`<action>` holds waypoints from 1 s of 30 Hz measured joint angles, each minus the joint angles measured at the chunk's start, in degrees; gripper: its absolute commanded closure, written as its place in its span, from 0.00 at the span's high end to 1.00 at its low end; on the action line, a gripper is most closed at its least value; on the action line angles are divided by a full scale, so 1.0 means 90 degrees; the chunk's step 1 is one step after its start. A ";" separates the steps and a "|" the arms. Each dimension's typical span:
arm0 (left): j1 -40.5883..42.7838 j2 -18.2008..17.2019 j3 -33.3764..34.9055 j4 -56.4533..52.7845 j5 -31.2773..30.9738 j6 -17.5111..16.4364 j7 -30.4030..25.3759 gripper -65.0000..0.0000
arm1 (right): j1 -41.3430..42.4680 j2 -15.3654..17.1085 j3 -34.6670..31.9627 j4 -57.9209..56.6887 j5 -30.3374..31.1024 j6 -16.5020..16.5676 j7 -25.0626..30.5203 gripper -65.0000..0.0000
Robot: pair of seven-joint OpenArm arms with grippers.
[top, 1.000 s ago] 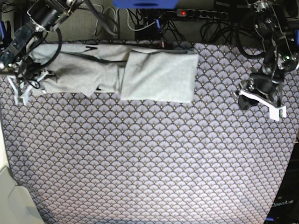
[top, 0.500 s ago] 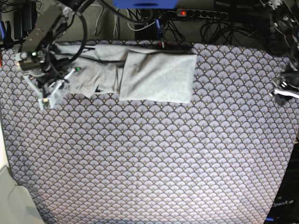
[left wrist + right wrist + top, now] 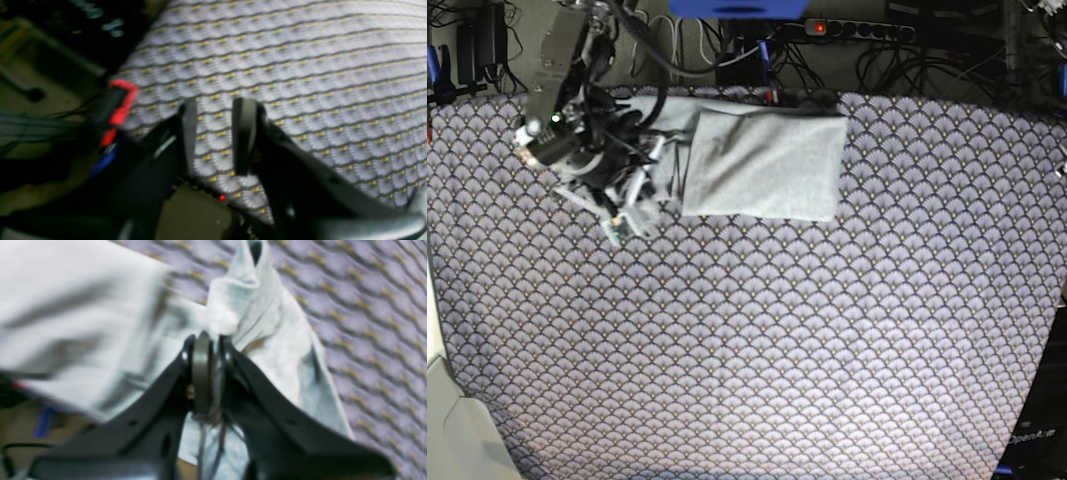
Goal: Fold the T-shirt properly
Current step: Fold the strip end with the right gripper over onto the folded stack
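On scalloped cloth: T-shirt plain (no lettering visible).

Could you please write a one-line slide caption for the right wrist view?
Right gripper shut on a bunched fold of the grey T-shirt, above the scallop-patterned cloth.

The patterned cloth covering the desk lies bare across the centre, the near edge and both near corners; passage there is unobstructed. Along the far edge, the T-shirt occupies the middle section. The right arm stands over the far left portion, its jaws clamped on the shirt fabric. Cables and a power strip sit just beyond the far edge.
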 measured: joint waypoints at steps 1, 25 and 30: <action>0.0000 0.0000 -0.0068 -0.0068 0.0027 -0.0019 0.0002 0.27 | -0.0012 0.0000 -0.0117 0.0000 0.0175 0.0000 0.0007 0.00; 0.0170 -0.0367 -0.0199 -0.0134 0.0000 -0.0044 0.0046 0.27 | -0.0245 0.0022 -0.2004 -0.1168 0.1800 -0.0002 0.1707 0.00; 0.0260 -0.0367 -0.0199 -0.0134 -0.0073 -0.0046 0.0024 0.27 | -0.0121 0.0022 -0.2004 -0.1171 0.1792 -0.0005 0.1829 0.00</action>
